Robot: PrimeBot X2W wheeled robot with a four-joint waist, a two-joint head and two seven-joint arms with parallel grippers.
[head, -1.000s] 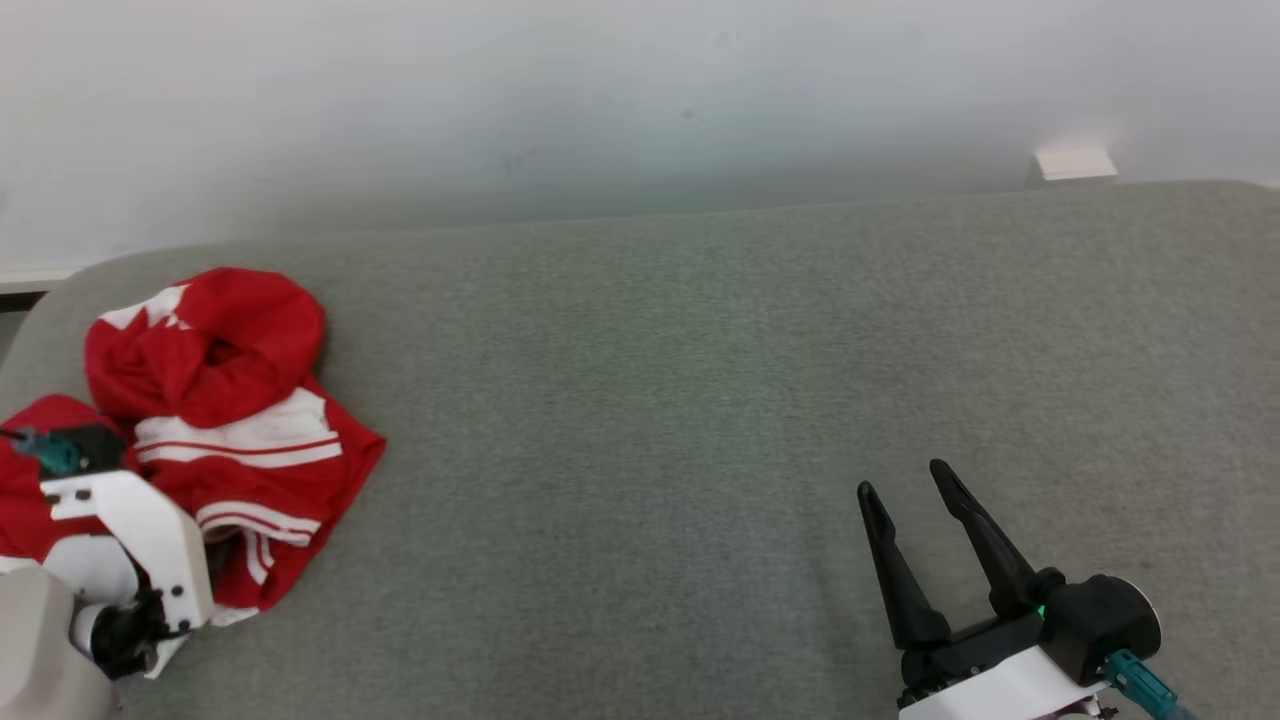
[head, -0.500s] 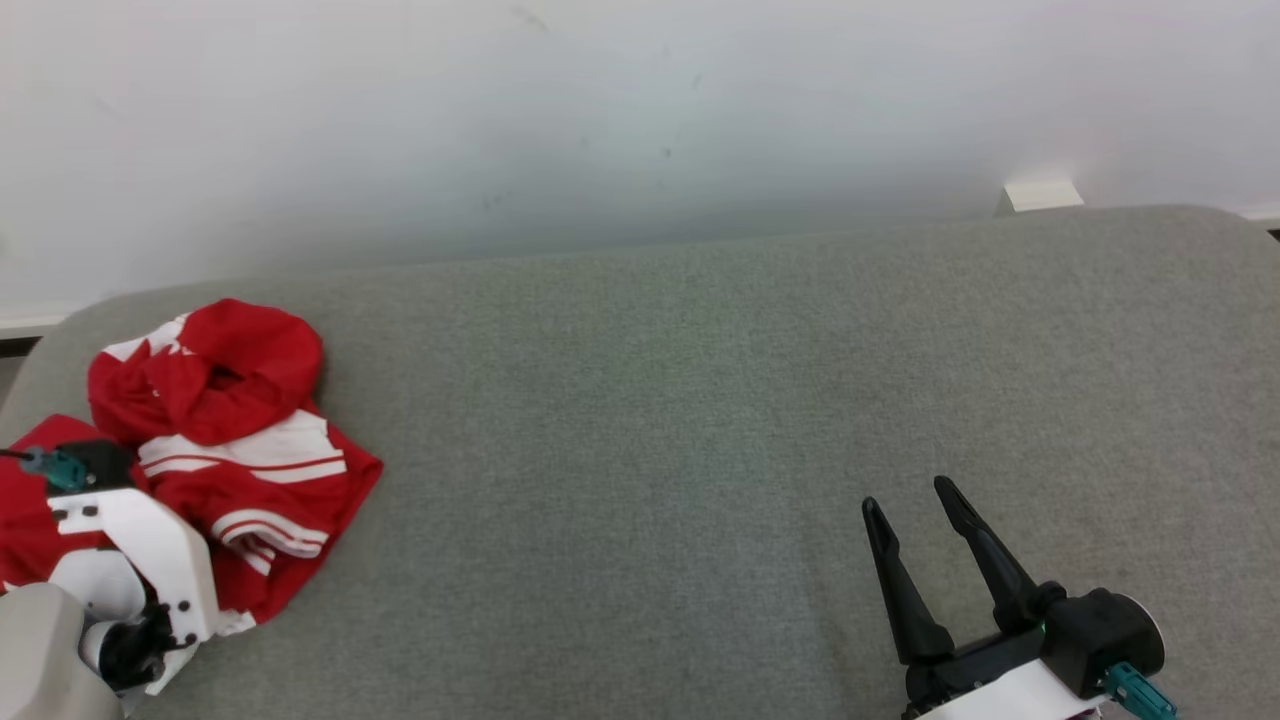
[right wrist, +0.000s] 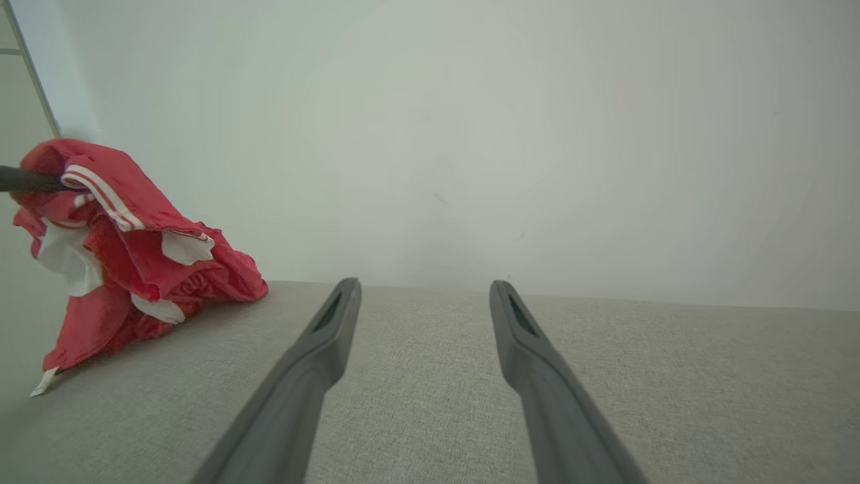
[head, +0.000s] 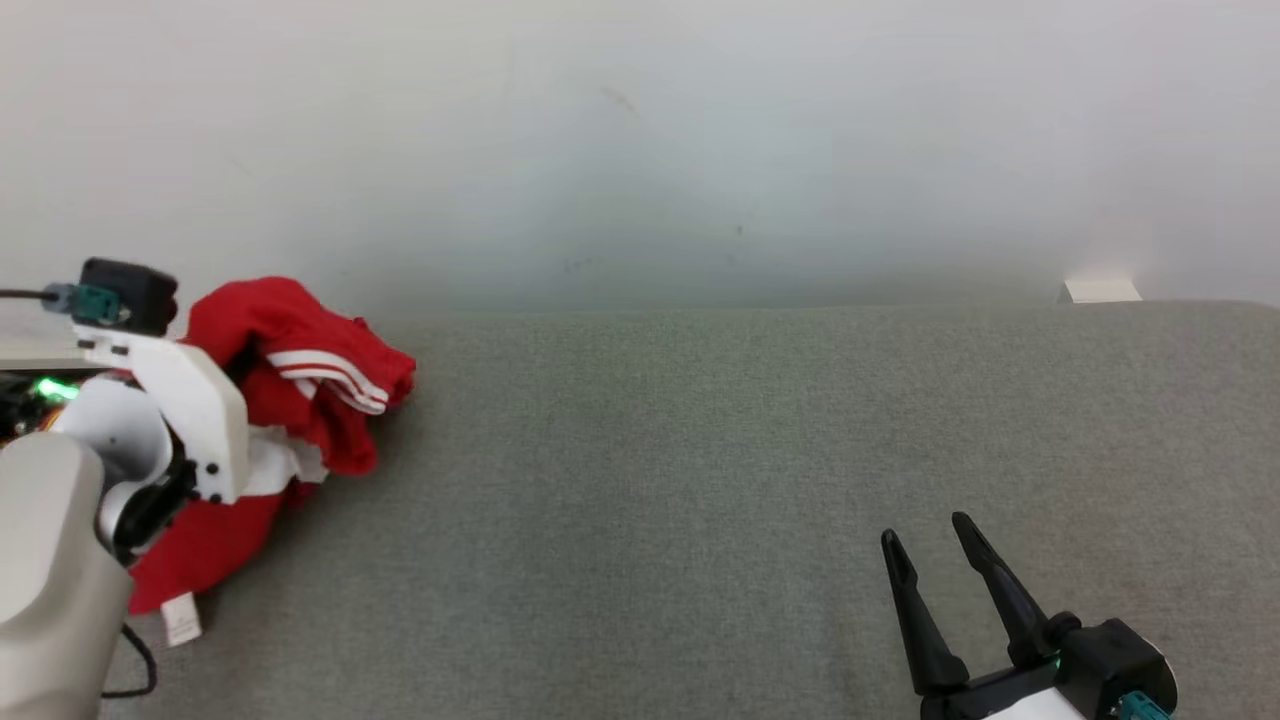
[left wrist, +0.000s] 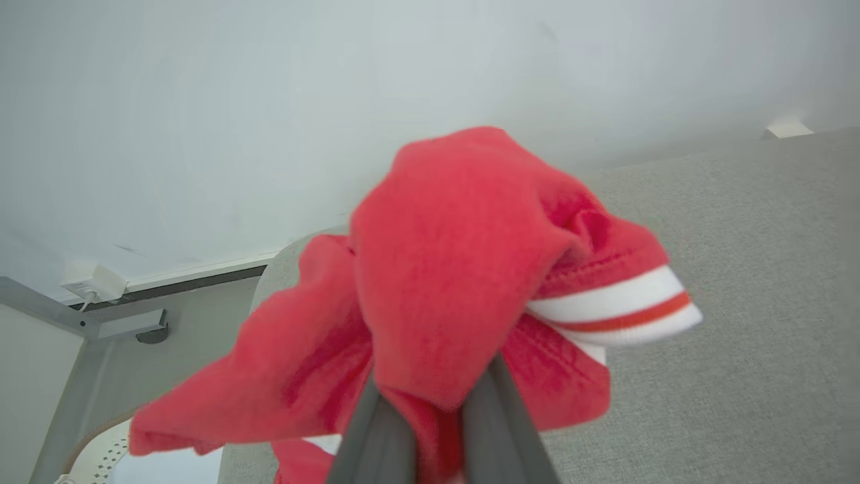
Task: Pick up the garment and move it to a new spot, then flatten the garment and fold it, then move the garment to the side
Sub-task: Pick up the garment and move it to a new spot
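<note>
**A:** How will the red garment (head: pixel 300 340) handle?

**B:** Light, soft and limp, I'd judge. It sags into folds wherever it is not held, and the white-striped cuff flops out to one side. One pinch carries it, but for flattening I'd take a hem or shoulder edge in each pincer rather than the middle of the bunch.

**A:** And the grip now?

**B:** The left pincer (left wrist: pixel 435 396) is shut on a bunched fold, with cloth draped over both fingers. The garment hangs from it above the bench's (head: pixel 700 450) far left corner, its lowest folds and a white tag seemingly brushing the surface. The right pincer (head: pixel 928 532) stands wide open and empty near the front right edge, well apart.

**A:** What has changed from a second ago?

**B:** Then the garment lay crumpled flat by the left edge, and the left pincer was open over it. Now it is clamped and raised. The head camera has shifted too — the right pincer itself has scarcely moved.
</note>
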